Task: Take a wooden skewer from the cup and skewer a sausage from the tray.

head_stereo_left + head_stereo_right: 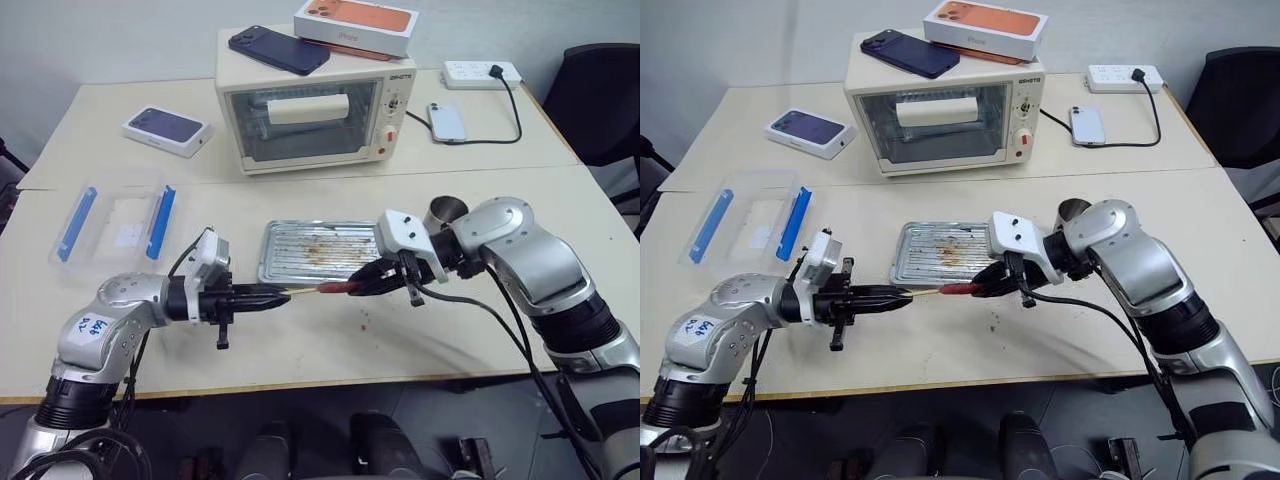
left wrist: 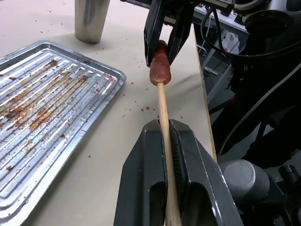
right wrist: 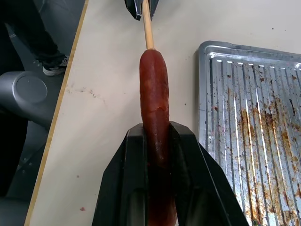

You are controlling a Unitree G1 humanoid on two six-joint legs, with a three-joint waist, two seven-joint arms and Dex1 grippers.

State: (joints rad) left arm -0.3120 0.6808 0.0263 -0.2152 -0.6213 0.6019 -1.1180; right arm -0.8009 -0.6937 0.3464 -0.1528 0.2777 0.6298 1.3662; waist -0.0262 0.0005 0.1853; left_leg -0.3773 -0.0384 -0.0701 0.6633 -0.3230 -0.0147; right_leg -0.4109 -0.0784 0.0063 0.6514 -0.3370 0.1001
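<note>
Gripping the wooden skewer [image 2: 162, 106] in my left tool [image 1: 268, 296], I am holding it level over the table [image 1: 330, 345], just in front of the tray [image 1: 300, 262], with its fingers [image 2: 141, 188] clamped tight on the stick. My right tool [image 1: 372, 280] is pinching the sausage [image 3: 154, 94] between its fingers [image 3: 127, 188], pointing it toward the left tool. The skewer's tip is sitting in the sausage's free end. The cup [image 1: 445, 213] is standing behind my right wrist, near the tray's far corner.

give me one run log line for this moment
left gripper: shut on wooden skewer | right gripper: shut on sausage | skewer tip in sausage end | tray: no sausages
</note>
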